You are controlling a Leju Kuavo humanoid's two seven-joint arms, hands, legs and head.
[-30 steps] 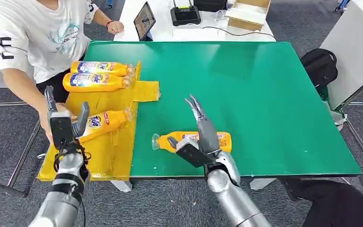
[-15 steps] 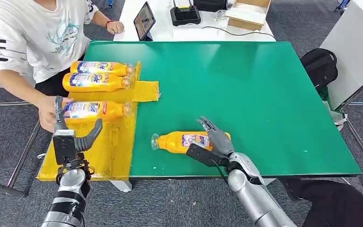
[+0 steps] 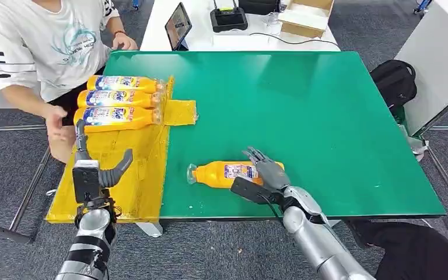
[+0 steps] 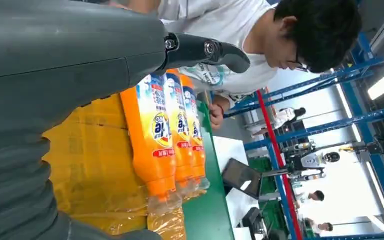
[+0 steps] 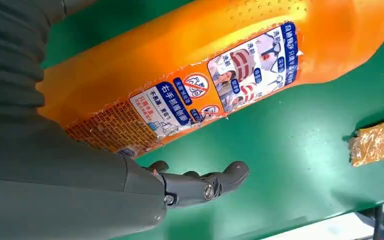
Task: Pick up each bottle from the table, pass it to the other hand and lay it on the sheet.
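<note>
One orange bottle (image 3: 224,174) (image 5: 190,65) lies on its side on the green table (image 3: 303,99), cap toward the yellow sheet (image 3: 134,169). My right hand (image 3: 263,175) (image 5: 55,175) rests over its base end, fingers draped on top, while its thumb (image 5: 200,185) stands apart from the bottle on the near side. Three more orange bottles (image 3: 119,99) (image 4: 152,135) lie side by side on the sheet's far part. My left hand (image 3: 93,169) (image 4: 70,100) hovers open above the sheet's near part, holding nothing.
A person (image 3: 41,46) sits at the table's far left, one hand (image 3: 55,123) just beside the sheet. Behind the green table a white table carries a tablet (image 3: 178,24), a black device (image 3: 228,17) and a cardboard box (image 3: 306,14). A black backpack (image 3: 394,79) lies on the floor at right.
The person slid the third bottle up against the other two and drew the hand back. My right hand came down onto the bottle on the table. My left hand sank slightly.
</note>
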